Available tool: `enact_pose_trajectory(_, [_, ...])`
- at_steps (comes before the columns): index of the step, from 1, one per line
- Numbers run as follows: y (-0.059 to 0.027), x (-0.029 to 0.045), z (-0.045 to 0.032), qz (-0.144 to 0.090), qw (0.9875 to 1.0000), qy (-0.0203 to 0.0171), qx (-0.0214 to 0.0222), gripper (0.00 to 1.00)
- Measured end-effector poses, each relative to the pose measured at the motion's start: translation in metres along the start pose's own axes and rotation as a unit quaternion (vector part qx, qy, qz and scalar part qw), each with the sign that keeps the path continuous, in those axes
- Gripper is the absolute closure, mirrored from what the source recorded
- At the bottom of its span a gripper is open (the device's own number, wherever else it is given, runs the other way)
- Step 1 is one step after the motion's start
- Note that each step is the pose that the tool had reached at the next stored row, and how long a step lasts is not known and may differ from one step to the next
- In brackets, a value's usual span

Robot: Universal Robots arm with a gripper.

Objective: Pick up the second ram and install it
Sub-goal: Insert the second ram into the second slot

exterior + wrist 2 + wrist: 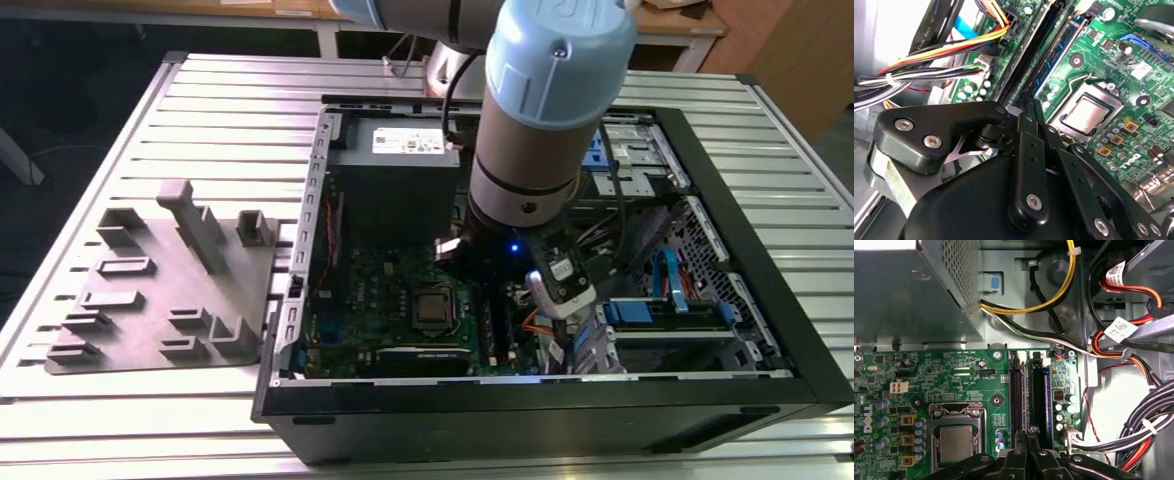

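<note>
Green motherboard [944, 375] is seen on the floor of one open black computer case [747, 370]. It carries one metal-capped processor socket [956, 442] and four long memory slots side by side. One bluish stick [1059, 55] is seated in the slot nearest the socket. The second ram [1027, 390] is seen edge-on as a thin dark strip in the next slot. It is pinched at one end by the gripper [1027, 432], whose two black fingers are drawn narrow around it.

One grey power-supply box [394, 165] is set at the far end of the case. Bundled yellow, red and black cables [1134, 370] are crowded just beside the slots. One grey fixture tray [160, 290] lies on the exterior view's left. Everything is borne by a ribbed aluminium table [240, 90]; wooden furniture is seen beyond it.
</note>
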State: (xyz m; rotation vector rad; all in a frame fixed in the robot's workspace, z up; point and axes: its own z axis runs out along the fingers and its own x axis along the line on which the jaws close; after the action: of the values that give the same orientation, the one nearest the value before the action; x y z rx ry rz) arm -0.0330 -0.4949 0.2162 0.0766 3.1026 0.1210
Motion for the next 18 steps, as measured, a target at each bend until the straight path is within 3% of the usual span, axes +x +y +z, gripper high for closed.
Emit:
enact_pose_trajectory(15, [-0.0003, 0.0002, 0.0039, 0.003, 1.0, -0.0003, -0.0007, 0.91])
enact_pose_trajectory(18, [-0.0002, 0.0002, 0.004, 0.003, 1.0, -0.0003, -0.0008, 0.78])
